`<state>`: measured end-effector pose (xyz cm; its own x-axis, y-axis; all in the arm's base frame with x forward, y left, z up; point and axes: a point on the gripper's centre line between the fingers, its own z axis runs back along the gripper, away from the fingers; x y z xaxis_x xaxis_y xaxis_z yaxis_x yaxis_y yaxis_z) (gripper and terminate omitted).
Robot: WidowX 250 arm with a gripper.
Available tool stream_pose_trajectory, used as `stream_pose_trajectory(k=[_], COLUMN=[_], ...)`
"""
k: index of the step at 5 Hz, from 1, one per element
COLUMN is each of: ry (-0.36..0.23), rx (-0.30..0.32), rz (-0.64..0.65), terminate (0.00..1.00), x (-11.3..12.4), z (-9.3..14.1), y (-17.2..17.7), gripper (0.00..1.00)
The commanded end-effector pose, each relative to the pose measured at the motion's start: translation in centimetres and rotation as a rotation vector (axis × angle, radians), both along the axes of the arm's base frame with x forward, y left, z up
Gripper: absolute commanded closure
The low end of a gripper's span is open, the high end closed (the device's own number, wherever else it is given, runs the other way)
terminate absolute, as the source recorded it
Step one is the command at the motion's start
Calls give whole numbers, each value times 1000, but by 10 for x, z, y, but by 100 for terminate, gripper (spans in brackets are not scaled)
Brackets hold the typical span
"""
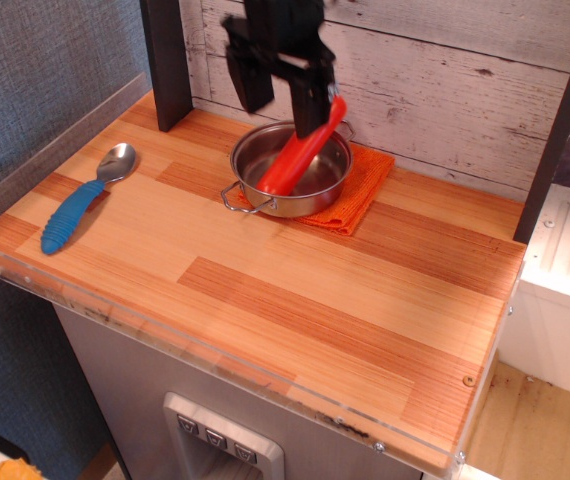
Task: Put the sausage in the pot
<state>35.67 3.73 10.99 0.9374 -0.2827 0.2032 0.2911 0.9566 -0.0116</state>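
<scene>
The red sausage (pixel 300 155) lies tilted in the steel pot (pixel 327 178). Its lower end rests on the pot's floor near the front left, and its upper end sticks out over the back rim. My gripper (pixel 280 115) hangs above the pot's back left side with its two dark fingers (pixel 310 100) spread apart. The right finger is close beside the sausage's upper end, and nothing sits between the fingers. The pot stands on an orange cloth (pixel 363 195) near the back wall.
A spoon with a blue handle (pixel 77 208) lies at the table's left side. A dark post (pixel 168 60) stands at the back left and another (pixel 563 120) at the right. The wooden back wall (pixel 445 90) is right behind the pot. A clear plastic lip runs along the table edges.
</scene>
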Motion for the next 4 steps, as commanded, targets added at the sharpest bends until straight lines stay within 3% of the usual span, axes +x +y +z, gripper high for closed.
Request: stream_pose_trajectory(k=[1,2,3,4], ry=[32,50,58,110], rx=[30,73,75,82], rz=[51,94,159,199], terminate=[0,0,0,0], x=[-58,-72,-77,-78], z=[12,0,-4,-4], y=[14,20,23,27], gripper=[0,0,0,0])
